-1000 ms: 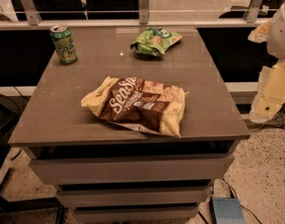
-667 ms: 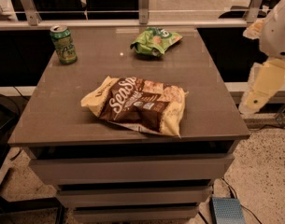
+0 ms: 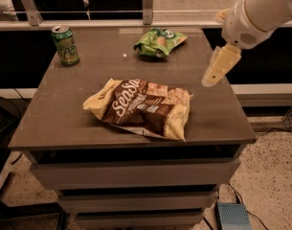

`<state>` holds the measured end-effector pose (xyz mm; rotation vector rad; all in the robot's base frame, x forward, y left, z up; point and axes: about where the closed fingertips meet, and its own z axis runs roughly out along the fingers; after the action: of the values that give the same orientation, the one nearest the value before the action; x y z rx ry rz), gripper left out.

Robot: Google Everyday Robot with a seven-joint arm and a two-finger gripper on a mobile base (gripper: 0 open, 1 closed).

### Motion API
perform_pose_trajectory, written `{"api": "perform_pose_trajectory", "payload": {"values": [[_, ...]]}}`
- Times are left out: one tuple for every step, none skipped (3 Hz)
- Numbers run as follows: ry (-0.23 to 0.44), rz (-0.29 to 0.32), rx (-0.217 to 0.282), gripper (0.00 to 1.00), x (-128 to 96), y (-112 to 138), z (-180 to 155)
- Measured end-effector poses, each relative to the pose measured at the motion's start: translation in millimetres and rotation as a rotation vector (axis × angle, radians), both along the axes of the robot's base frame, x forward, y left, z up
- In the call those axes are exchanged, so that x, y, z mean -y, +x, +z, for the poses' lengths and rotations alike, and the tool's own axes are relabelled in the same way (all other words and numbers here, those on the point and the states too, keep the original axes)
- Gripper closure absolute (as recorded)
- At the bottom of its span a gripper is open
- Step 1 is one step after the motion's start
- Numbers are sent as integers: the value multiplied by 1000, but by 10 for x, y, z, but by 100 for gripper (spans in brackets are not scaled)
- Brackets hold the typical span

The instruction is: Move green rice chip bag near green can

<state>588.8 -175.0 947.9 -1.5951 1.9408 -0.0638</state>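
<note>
The green rice chip bag (image 3: 159, 41) lies crinkled at the far middle of the brown table top (image 3: 64, 109). The green can (image 3: 65, 45) stands upright at the table's far left corner, well apart from the bag. My gripper (image 3: 218, 66) hangs from the white arm over the table's right side, to the right of the green bag and a little nearer to the camera than it. It holds nothing that I can see.
A large brown-and-cream chip bag (image 3: 143, 107) lies in the middle of the table, between the front edge and the green bag. Drawers (image 3: 136, 174) sit under the top. A rail (image 3: 136, 23) runs behind the table. A small blue box (image 3: 234, 216) is on the floor.
My arm has swung in from the right edge of the view and now reaches over the table's right side. The bags and the can have not moved.
</note>
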Motion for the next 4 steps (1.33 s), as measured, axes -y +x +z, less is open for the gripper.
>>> {"api": "perform_pose_trajectory", "payload": {"values": [[61, 34, 41, 0, -295, 524, -151], [99, 48, 57, 0, -528, 1014, -285], [99, 48, 57, 0, -531, 1014, -287], [120, 31, 79, 0, -569, 1041, -324]]}}
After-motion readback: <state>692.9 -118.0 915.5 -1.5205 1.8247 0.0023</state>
